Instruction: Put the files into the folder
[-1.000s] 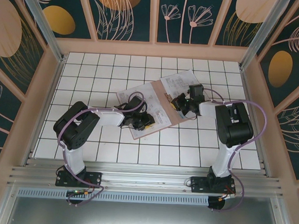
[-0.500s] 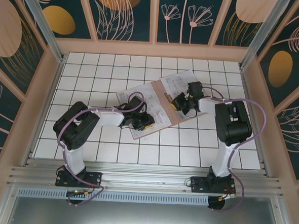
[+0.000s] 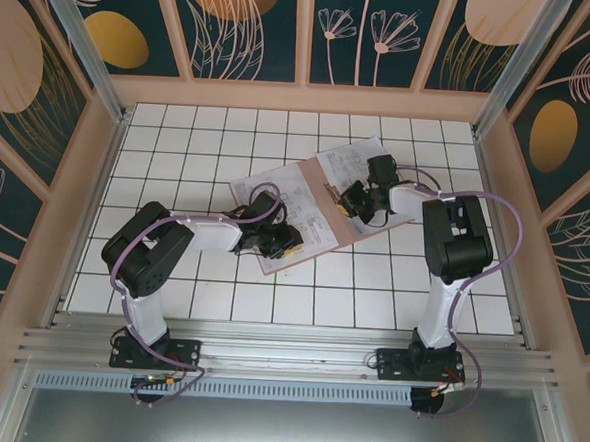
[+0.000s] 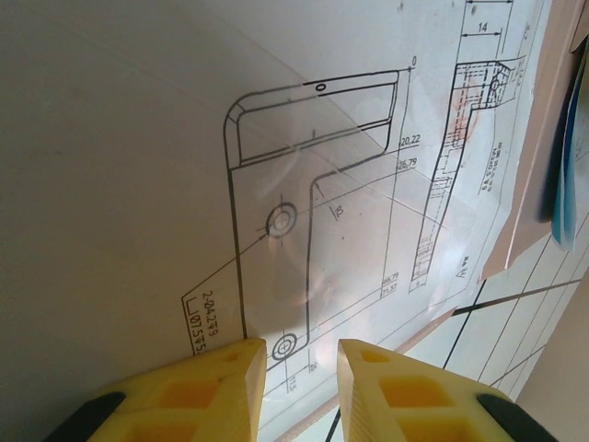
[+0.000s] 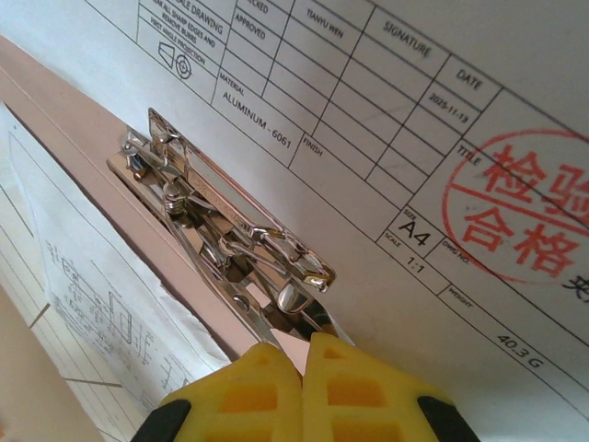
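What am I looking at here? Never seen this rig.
Two robot arms bolted to a tiled table. One picture comes from a fixed camera overhead; the other two from a camera on each wrist, showing yellow fingers. On the table lies an open card folder with printed drawing sheets on it. The left arm has its jaws slightly apart over one drawing, gripping nothing visible. The right arm has its jaws shut, tips at the folder's metal clip; whether they pinch it is unclear.
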Robot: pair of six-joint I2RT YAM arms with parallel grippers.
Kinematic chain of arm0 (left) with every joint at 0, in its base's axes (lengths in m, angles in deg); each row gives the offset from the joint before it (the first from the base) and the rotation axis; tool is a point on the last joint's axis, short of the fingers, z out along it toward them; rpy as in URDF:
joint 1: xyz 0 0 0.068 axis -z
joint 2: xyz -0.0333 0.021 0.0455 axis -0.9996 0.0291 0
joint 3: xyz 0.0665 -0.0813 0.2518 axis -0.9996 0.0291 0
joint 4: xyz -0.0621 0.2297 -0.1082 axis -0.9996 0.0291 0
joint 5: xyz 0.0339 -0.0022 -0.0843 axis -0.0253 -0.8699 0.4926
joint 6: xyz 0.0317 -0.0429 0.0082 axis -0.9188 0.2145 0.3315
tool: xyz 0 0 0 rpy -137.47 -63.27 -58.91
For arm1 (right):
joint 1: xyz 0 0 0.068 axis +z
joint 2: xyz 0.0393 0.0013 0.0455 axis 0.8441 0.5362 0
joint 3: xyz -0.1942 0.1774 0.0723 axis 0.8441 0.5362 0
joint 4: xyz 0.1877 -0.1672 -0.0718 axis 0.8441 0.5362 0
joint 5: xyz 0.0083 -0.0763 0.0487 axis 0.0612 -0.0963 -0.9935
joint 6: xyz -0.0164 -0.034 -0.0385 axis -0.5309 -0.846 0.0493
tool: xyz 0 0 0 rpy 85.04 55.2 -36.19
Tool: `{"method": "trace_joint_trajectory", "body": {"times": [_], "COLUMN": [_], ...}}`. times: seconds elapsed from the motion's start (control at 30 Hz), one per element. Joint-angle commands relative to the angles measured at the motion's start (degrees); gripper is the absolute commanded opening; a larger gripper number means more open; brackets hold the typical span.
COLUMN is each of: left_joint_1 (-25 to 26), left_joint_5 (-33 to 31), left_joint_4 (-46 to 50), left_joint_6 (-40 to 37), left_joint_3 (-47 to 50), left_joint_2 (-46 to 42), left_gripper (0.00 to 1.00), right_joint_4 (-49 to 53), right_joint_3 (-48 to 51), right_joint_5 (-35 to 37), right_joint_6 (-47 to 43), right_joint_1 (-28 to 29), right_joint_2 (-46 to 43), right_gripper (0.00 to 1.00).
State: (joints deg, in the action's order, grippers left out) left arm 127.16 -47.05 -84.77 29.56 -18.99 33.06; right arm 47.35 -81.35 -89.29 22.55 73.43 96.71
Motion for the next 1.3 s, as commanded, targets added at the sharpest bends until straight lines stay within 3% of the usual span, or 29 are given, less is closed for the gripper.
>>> {"method": "trace_joint_trajectory", "body": {"times": [0.0,1.27], "left_joint_1": [-0.7,-1.0], "left_joint_5": [-1.7,-1.8], "left_joint_4": [7.2,7.0], "left_joint_6": [0.6,0.5], "left_joint_3": [2.7,3.4], "left_joint_2": [0.4,-0.5], "left_gripper": [0.29,0.29], "right_joint_4": [13.8,22.2], "right_joint_3": [2.7,0.5], "right_joint_5": [19.2,22.6], "right_joint_6": [0.3,1.7], "right_joint_1": [-1.2,0.7], "right_joint_2": [7.5,13.6], "right_gripper": [0.0,0.0]}}
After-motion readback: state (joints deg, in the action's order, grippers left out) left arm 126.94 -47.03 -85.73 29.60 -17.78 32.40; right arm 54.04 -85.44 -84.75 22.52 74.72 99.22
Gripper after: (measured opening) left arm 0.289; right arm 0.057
